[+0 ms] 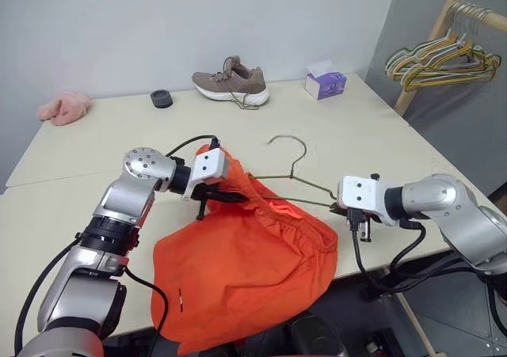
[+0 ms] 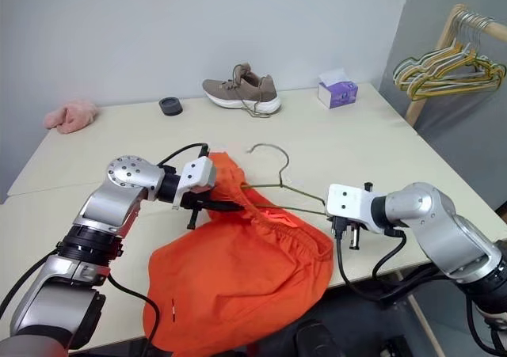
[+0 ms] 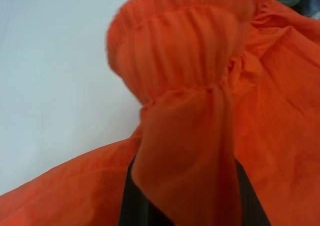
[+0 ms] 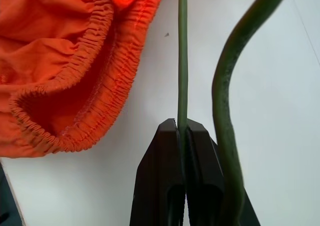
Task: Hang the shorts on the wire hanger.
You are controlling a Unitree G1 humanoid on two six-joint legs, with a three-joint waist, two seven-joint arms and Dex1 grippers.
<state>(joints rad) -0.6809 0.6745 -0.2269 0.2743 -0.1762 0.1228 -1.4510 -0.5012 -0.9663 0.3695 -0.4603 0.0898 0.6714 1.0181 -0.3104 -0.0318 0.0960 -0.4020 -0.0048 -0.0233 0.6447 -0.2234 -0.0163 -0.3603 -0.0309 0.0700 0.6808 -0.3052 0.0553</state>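
The bright orange shorts (image 1: pixel 245 270) lie bunched on the near part of the table and hang partly over its front edge. My left gripper (image 1: pixel 238 196) is shut on the gathered waistband (image 3: pixel 185 60) at the left end, and fabric is pinched between its black fingers (image 3: pixel 131 206). The thin olive wire hanger (image 1: pixel 295 161) lies just behind the shorts with its hook pointing away from me, and its left part runs into the waistband opening. My right gripper (image 4: pixel 181 128) is shut on the hanger's right end, the wire (image 4: pixel 182 60) clamped between its fingertips.
At the back of the table (image 1: pixel 396 250) sit a brown shoe (image 1: pixel 231 82), a purple tissue box (image 1: pixel 325 81), a small black round object (image 1: pixel 162 98) and a pink fluffy cloth (image 1: pixel 65 107). A wooden rack with several hangers (image 1: pixel 444 60) stands at the right.
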